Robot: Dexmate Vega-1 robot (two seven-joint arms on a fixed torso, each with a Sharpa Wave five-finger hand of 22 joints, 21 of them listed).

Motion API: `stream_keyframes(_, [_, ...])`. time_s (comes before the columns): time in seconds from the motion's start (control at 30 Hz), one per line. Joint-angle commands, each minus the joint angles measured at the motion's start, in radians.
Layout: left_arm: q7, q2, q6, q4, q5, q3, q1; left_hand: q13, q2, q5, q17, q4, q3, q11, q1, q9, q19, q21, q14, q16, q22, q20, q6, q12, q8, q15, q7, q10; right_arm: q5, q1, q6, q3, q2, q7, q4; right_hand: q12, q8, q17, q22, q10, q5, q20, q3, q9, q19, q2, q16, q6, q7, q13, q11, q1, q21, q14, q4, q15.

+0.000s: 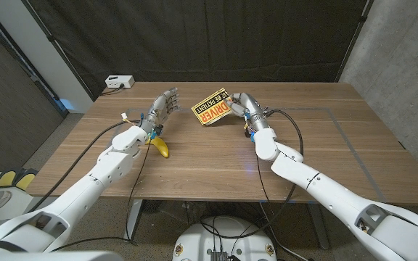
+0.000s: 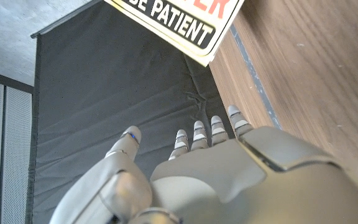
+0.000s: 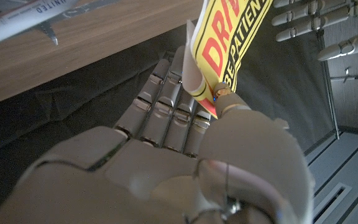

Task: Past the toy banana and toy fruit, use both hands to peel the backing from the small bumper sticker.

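Over the bench (image 1: 318,145), toward twelve o'clock, my right hand (image 1: 242,106) pinches the sticker (image 1: 213,109) by one edge. My left hand (image 1: 162,107) waits empty, fingers spread, at its nine o'clock. The sticker looks light and thin; I'd pick at a free corner.
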State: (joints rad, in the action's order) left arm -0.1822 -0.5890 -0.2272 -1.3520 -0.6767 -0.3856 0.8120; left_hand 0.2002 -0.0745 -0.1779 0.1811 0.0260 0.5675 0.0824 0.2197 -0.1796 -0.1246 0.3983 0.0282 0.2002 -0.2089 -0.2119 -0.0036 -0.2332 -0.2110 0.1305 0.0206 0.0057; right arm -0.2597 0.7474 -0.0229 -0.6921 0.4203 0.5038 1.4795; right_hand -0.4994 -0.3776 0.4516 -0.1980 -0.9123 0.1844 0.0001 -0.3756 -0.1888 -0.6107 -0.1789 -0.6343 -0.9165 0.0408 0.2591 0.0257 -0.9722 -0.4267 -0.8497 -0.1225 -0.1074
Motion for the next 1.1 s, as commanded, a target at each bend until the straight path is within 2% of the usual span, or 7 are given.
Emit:
stream_keyframes(0.03, [-0.273, 0.005, -0.039, 0.119, -0.083, -0.009, -0.066, 0.0, 0.019, 0.0, 0.004, 0.046, 0.007, 0.004, 0.038, -0.002, 0.001, -0.003, -0.014, 0.007, -0.001, -0.002, 0.039, -0.009, -0.014, -0.001, -0.009, 0.023, 0.241, 0.038, -0.265, 0.093, -0.058, 0.02, -0.09, -0.005, -0.001, 0.005, -0.004, -0.007, -0.002, 0.006, -0.009, -0.002, -0.013, -0.008, -0.002, -0.008, -0.006, 0.004, -0.002, -0.005, -0.009, -0.011, 0.0, -0.078])
stream_keyframes(0.23, [-0.26, -0.017, -0.047, 0.097, -0.047, -0.013, -0.065, 0.001, 0.034, 0.0, 0.004, 0.083, 0.01, 0.01, 0.071, -0.003, 0.002, -0.006, -0.02, 0.006, -0.001, -0.002, 0.06, -0.012, -0.018, -0.009, -0.022, 0.034, 0.377, 0.042, -0.412, 0.132, -0.092, -0.056, -0.154, -0.011, 0.0, 0.014, -0.005, -0.022, -0.003, 0.008, -0.012, -0.003, -0.018, -0.006, -0.012, -0.013, -0.008, 0.007, -0.003, -0.01, -0.014, -0.025, -0.002, -0.077])
stream_keyframes(0.37, [-0.262, -0.024, -0.058, 0.09, -0.037, -0.014, -0.066, 0.003, 0.03, -0.003, 0.006, 0.131, 0.026, 0.014, 0.134, -0.005, 0.02, -0.003, -0.061, 0.017, -0.002, -0.002, 0.099, -0.019, -0.028, -0.025, -0.028, 0.062, 0.448, 0.04, -0.469, 0.149, -0.102, -0.124, -0.184, -0.014, -0.001, 0.018, -0.006, -0.027, -0.003, 0.01, -0.016, -0.003, -0.019, -0.003, -0.013, -0.019, -0.009, 0.009, 0.0, -0.015, -0.017, -0.027, -0.005, -0.075])
stream_keyframes(0.47, [-0.301, -0.006, -0.076, 0.116, -0.067, -0.007, -0.072, 0.006, 0.027, -0.003, 0.008, 0.15, 0.035, 0.007, 0.184, -0.006, 0.04, 0.003, -0.104, 0.029, -0.003, -0.002, 0.125, -0.029, -0.032, -0.041, -0.023, 0.096, 0.49, 0.038, -0.496, 0.159, -0.107, -0.168, -0.2, -0.017, -0.001, 0.021, -0.007, -0.034, -0.004, 0.01, -0.017, -0.003, -0.019, -0.002, -0.015, -0.022, -0.009, 0.011, 0.001, -0.016, -0.018, -0.029, -0.006, -0.079])
stream_keyframes(0.6, [-0.385, 0.032, -0.099, 0.175, -0.129, 0.007, -0.088, 0.012, 0.017, -0.003, 0.014, 0.151, 0.041, -0.009, 0.257, -0.009, 0.08, 0.018, -0.182, 0.051, -0.008, -0.002, 0.203, -0.051, -0.049, -0.074, -0.024, 0.162, 0.574, 0.031, -0.539, 0.169, -0.115, -0.265, -0.233, -0.02, -0.002, 0.028, -0.007, -0.04, -0.004, 0.01, -0.018, -0.004, -0.018, -0.001, -0.02, -0.028, -0.007, 0.013, 0.001, -0.018, -0.02, -0.034, -0.008, -0.08])
stream_keyframes(0.63, [-0.398, 0.035, -0.101, 0.184, -0.132, 0.008, -0.092, 0.015, 0.012, -0.004, 0.017, 0.149, 0.037, -0.022, 0.278, -0.01, 0.087, 0.021, -0.202, 0.057, -0.01, -0.003, 0.24, -0.061, -0.056, -0.085, -0.035, 0.192, 0.593, 0.029, -0.549, 0.172, -0.119, -0.287, -0.243, -0.019, -0.003, 0.029, -0.008, -0.039, -0.005, 0.011, -0.019, -0.004, -0.018, -0.001, -0.021, -0.031, -0.008, 0.013, 0.002, -0.018, -0.021, -0.039, -0.008, -0.081])
stream_keyframes(1.1, [-0.465, 0.03, -0.085, 0.22, -0.096, -0.021, -0.153, 0.027, -0.025, -0.006, 0.047, 0.155, 0.022, -0.083, 0.424, -0.013, 0.199, 0.082, -0.382, 0.143, -0.026, 0.001, 0.384, -0.111, -0.075, -0.162, -0.022, 0.349, 0.709, 0.011, -0.591, 0.192, -0.149, -0.436, -0.304, -0.025, -0.002, 0.042, -0.01, -0.049, -0.006, 0.011, -0.022, -0.005, -0.018, 0.002, -0.028, -0.038, -0.012, 0.02, 0.001, -0.021, -0.028, -0.046, -0.009, -0.079])
